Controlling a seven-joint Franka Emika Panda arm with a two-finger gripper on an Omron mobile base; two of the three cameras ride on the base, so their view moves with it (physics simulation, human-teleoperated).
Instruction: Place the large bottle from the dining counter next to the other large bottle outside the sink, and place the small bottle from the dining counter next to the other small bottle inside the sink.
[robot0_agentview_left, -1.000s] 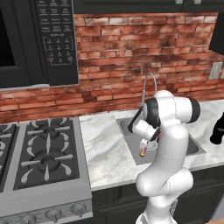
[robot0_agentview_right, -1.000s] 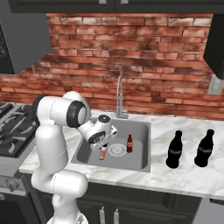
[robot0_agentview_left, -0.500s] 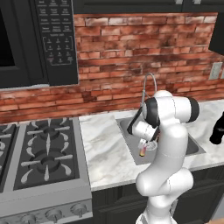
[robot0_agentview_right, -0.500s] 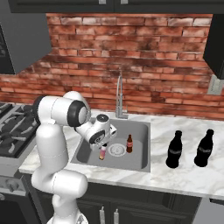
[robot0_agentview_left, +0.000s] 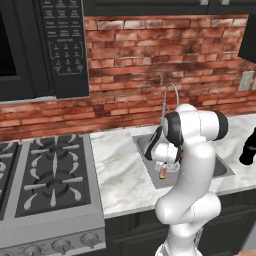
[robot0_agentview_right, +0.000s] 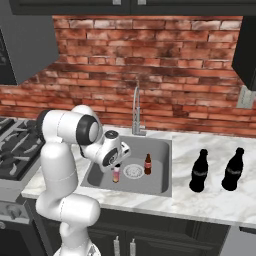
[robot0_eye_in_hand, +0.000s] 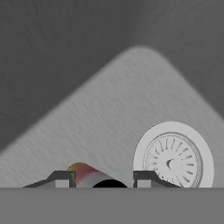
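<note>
Even, flat light all round, no hard beam from any side. The brick wall (robot0_agentview_right: 150, 65) looks evenly lit, colours crisp, edges sharp right out to the corners, no bending. The counter (robot0_agentview_right: 215, 200) is bright and pale, with no visible shadows under the two black bottles (robot0_agentview_right: 200, 171). The microwave (robot0_agentview_left: 45, 45) is nearly black, panel buttons still clear. Inside the sink (robot0_eye_in_hand: 109, 109), dim grey steel, a soft brushed grain, slightly hazy, no glare.

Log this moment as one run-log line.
gripper: open around small bottle | location: inside sink, near drain | other small bottle: upright | large bottles: paired on counter
</note>
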